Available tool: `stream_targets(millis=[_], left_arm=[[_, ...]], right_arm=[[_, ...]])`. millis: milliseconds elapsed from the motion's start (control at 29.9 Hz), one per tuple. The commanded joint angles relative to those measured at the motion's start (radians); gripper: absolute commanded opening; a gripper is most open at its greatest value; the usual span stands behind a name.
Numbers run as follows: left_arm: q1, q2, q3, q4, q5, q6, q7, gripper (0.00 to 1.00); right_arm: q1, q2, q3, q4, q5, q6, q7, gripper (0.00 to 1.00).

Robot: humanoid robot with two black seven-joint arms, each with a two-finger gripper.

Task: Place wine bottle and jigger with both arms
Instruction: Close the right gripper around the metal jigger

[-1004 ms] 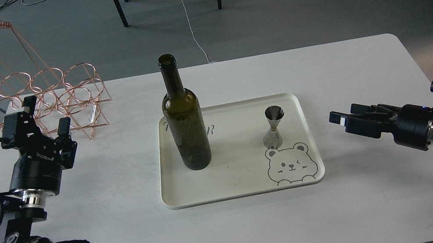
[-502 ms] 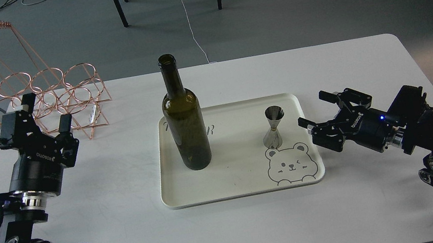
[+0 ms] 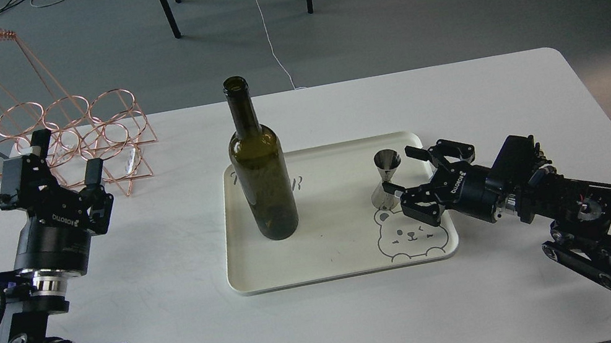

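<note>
The dark olive-green wine bottle (image 3: 260,167) stands upright on the left part of a cream tray (image 3: 333,254). The small steel jigger (image 3: 386,178) stands upright on the tray's right part, above a bear drawing. My right gripper (image 3: 404,170) is open, reaching in from the right over the tray's right rim, with its fingertips (image 3: 391,188) just right of the jigger and not closed on it. My left gripper (image 3: 67,157) is open and empty, raised at the table's left, well away from the bottle.
A copper wire bottle rack (image 3: 67,138) stands at the table's back left, just behind my left gripper. The white table (image 3: 333,330) ends close behind the tray. Chair and table legs stand on the grey floor beyond.
My right arm has reached left from the table's right side across to the tray's right rim, its open gripper arriving beside the jigger. My left gripper has barely moved.
</note>
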State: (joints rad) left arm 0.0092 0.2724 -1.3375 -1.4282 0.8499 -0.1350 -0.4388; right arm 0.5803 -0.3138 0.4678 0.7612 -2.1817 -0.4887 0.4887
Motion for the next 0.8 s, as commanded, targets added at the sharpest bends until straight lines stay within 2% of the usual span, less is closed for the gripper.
stream_targets(millis=[0,167,402,770], left_arm=[[0.0,0.002,0.0,-0.001,0.0,0.0,0.0,0.98],[0.0,0.002,-0.002,-0.006,0.001,0.0,-0.001,0.98],[0.002,0.002,-0.003,-0.009,0.0,0.0,-0.001,0.98],[0.009,0.004,-0.005,-0.015,0.0,0.0,-0.001,0.98]], right_arm=[[0.001,0.022,-0.003,-0.016,0.0,0.0,0.0,0.74],[0.006,0.058,-0.003,-0.066,0.0,0.0,0.0,0.66],[0.016,0.081,-0.024,-0.091,0.0,0.0,0.0,0.49],[0.023,0.091,-0.031,-0.092,0.0,0.0,0.0,0.39]])
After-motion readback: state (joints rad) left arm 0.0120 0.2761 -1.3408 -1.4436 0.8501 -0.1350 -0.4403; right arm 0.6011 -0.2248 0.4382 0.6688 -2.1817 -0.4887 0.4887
